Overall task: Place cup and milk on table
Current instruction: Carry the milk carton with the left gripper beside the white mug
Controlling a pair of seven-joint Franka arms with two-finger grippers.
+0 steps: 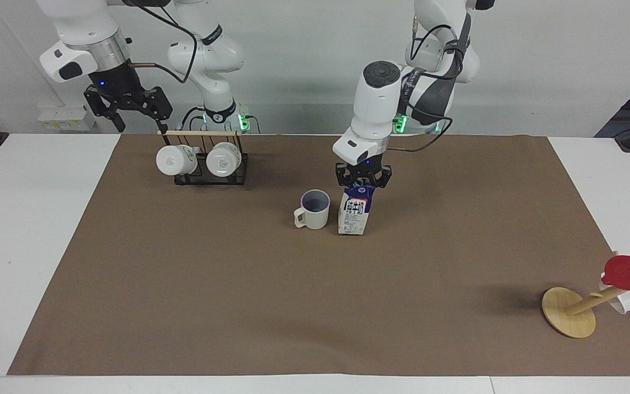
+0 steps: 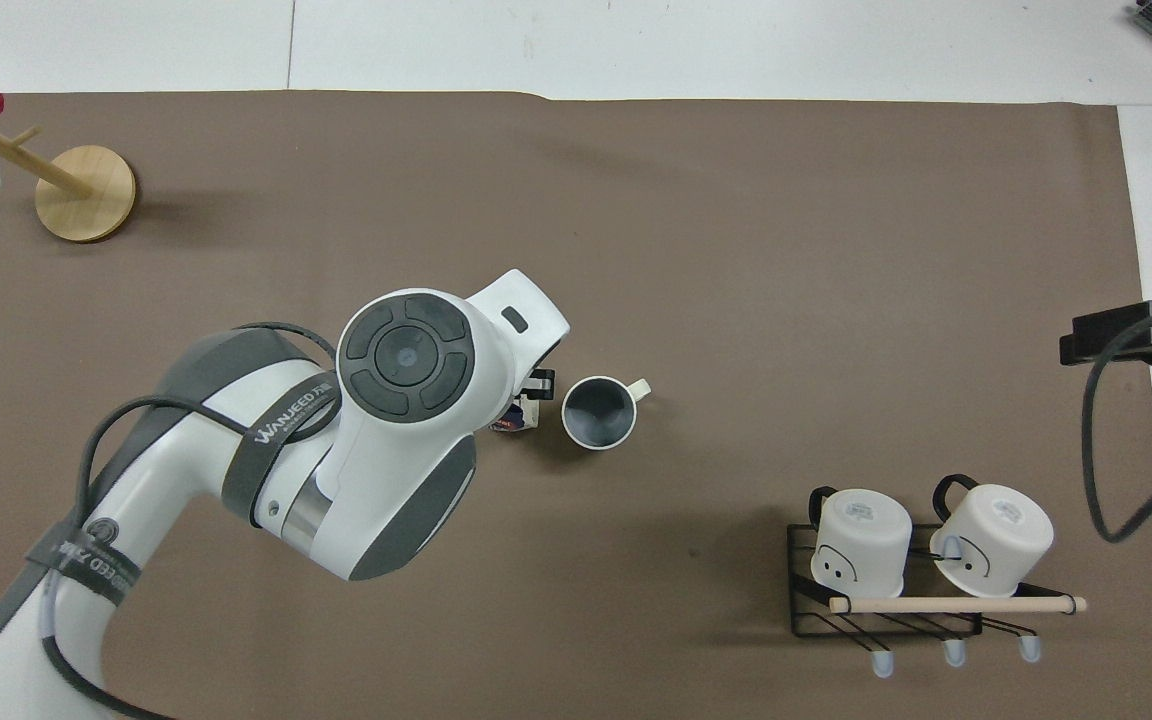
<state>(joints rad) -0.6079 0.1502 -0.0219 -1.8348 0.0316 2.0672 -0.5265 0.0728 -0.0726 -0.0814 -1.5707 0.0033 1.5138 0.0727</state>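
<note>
The milk carton (image 1: 354,214) is gripped at its top by the left pincer (image 1: 362,181), for setting down upright just beside the cream mug (image 1: 313,209), while the right pincer (image 1: 129,106) is held open off to the side of the mug rack (image 1: 205,158).

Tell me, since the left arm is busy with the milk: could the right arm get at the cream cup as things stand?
Probably yes: the right gripper waits open off to the side of the mug rack, and bare table lies between it and the cup.

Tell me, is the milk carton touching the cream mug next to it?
Apart. In the facing view a strip of brown sheet shows between the milk carton and the cream mug.
</note>
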